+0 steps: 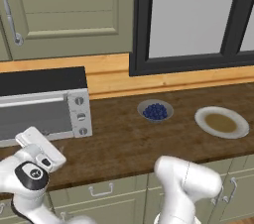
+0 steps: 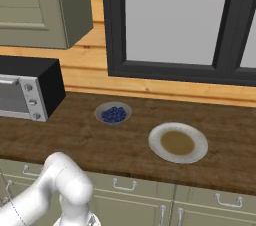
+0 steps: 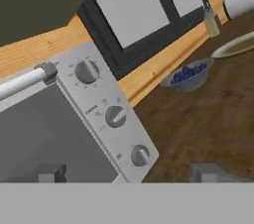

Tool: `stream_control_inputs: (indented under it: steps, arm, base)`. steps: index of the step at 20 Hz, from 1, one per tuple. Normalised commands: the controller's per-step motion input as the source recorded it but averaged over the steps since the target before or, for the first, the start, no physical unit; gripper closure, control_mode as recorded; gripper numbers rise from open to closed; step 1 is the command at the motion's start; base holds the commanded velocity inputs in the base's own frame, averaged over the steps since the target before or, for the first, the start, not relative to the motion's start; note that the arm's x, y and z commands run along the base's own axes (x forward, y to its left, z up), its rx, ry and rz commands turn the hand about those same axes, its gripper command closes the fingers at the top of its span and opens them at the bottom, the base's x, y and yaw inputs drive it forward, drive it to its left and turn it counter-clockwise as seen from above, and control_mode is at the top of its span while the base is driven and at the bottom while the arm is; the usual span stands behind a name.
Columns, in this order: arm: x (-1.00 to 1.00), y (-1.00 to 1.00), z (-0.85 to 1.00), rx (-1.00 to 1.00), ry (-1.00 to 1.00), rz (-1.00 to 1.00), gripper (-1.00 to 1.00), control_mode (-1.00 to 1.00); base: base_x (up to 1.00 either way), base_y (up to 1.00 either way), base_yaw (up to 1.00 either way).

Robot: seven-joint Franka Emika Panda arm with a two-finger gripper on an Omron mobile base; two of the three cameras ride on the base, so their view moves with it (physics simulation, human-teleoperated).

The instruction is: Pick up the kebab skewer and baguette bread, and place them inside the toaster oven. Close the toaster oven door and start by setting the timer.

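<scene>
Blueberries (image 1: 155,111) fill a small bowl (image 1: 167,105) mid-counter (image 1: 124,139); the plate (image 1: 237,130) beside it holds nothing; fingers (image 3: 128,172) gape wide, gripping nothing, before the toaster oven (image 1: 79,114).

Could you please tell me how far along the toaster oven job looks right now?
Looks nearly done: the door is shut and the plate is bare; the food is presumably inside. In hand: the open gripper faces the oven front. Left: turning the timer, one of three knobs; which one I cannot tell.
</scene>
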Motion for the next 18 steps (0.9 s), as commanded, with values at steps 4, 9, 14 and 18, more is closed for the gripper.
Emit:
stream_control_inputs:
  steps: [4,9,14,18]
  arm:
    - [-0.23,-1.00,0.22,0.07,0.38,0.01,-1.00,-1.00]
    - [-0.33,-0.79,0.30,0.00,0.44,0.12,-1.00,-1.00]
    - [-0.32,-0.35,0.42,-0.06,0.36,0.32,-1.00,-1.00]
    - [-0.02,-0.24,0.34,-0.01,0.16,0.43,-1.00,-1.00]
  base:
    - [0.00,0.00,0.00]
    - [0.00,0.00,0.00]
    - [0.00,0.00,0.00]
    - [0.00,0.00,0.00]
